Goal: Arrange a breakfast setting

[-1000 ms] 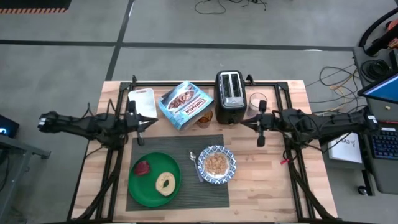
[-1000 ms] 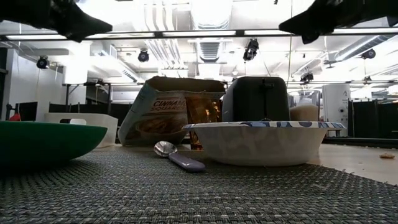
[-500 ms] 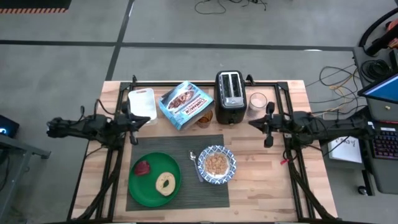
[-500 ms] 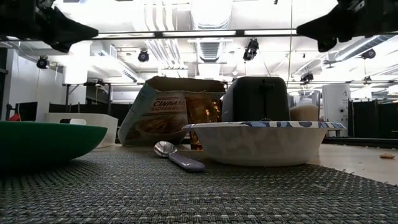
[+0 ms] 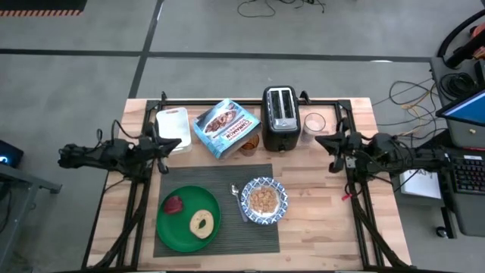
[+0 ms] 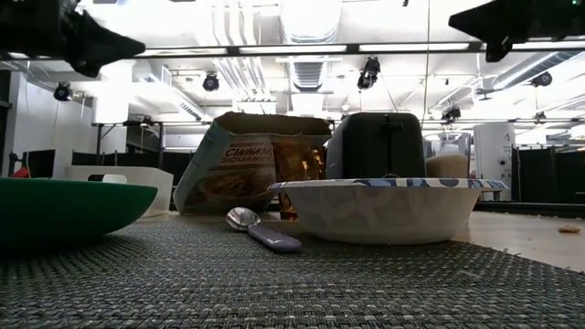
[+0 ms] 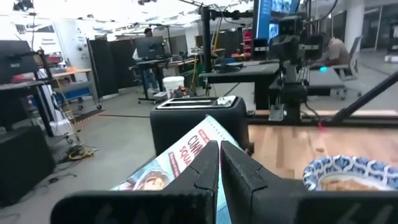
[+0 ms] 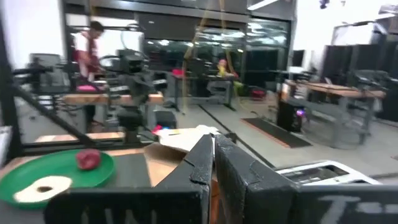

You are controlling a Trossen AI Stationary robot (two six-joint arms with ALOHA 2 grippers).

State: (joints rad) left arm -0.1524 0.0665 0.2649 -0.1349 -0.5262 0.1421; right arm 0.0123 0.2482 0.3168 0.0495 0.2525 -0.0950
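Observation:
The dark grey placemat (image 5: pixel 224 176) lies at the table's near middle. On it rest the green plate (image 5: pixel 176 224), which carries a bagel (image 5: pixel 201 224) and a red fruit (image 5: pixel 175 205), and the blue-and-white bowl (image 5: pixel 264 200), which is filled with cereal. The spoon (image 5: pixel 239 202) lies on the mat between plate and bowl. My left gripper (image 5: pixel 165 147) is shut and empty above the table's left side, near the white tray. My right gripper (image 5: pixel 330 145) is shut and empty above the right side, near the glass. Both grippers show high up in the low view.
Along the far edge stand a white tray (image 5: pixel 173 125), a cereal box (image 5: pixel 226 127), a black toaster (image 5: pixel 280 117) and a glass (image 5: pixel 313 123). Bare wood lies to the right of the bowl. People and desks show in the room beyond the table.
Both arms have drawn back from the table's middle. My left gripper has gone toward the left edge and my right gripper toward the right edge, and both have stayed shut. The plate, the bowl and the spoon have stayed in place.

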